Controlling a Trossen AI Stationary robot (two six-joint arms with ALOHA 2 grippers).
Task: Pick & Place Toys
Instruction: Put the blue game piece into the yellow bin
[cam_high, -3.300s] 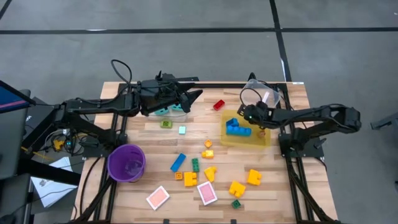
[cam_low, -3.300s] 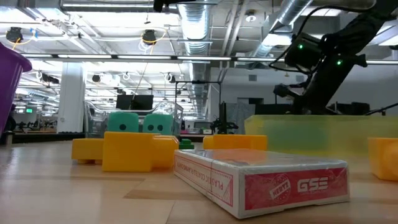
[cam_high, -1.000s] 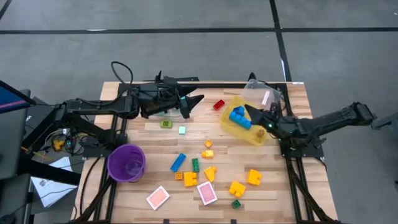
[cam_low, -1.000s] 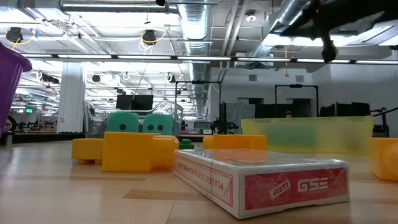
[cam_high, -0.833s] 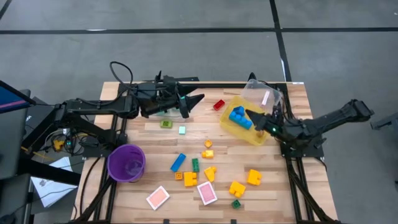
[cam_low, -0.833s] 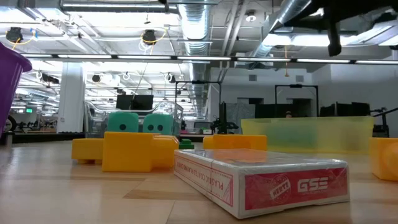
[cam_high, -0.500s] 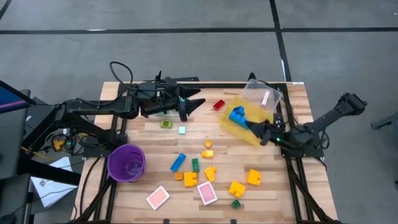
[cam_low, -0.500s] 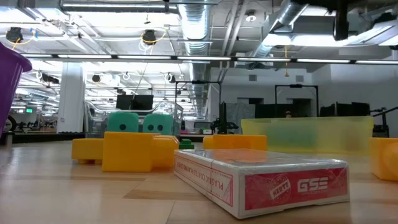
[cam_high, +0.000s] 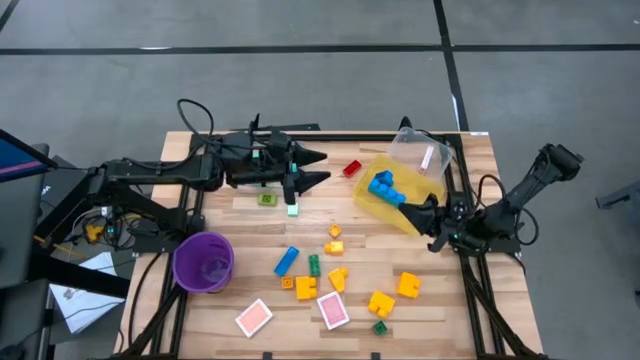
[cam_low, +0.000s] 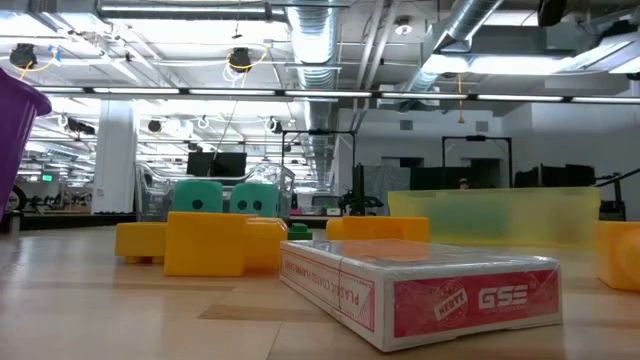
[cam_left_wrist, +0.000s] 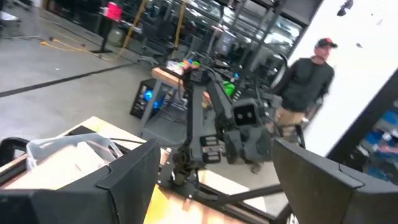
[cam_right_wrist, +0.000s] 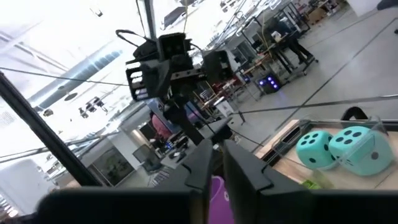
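- The right gripper (cam_high: 420, 212) has pulled back from over the yellow bin (cam_high: 402, 214) to its near corner.
- That bin now sits turned at an angle.
- The left gripper (cam_high: 315, 168) has swung towards the pale green brick (cam_high: 293, 209).
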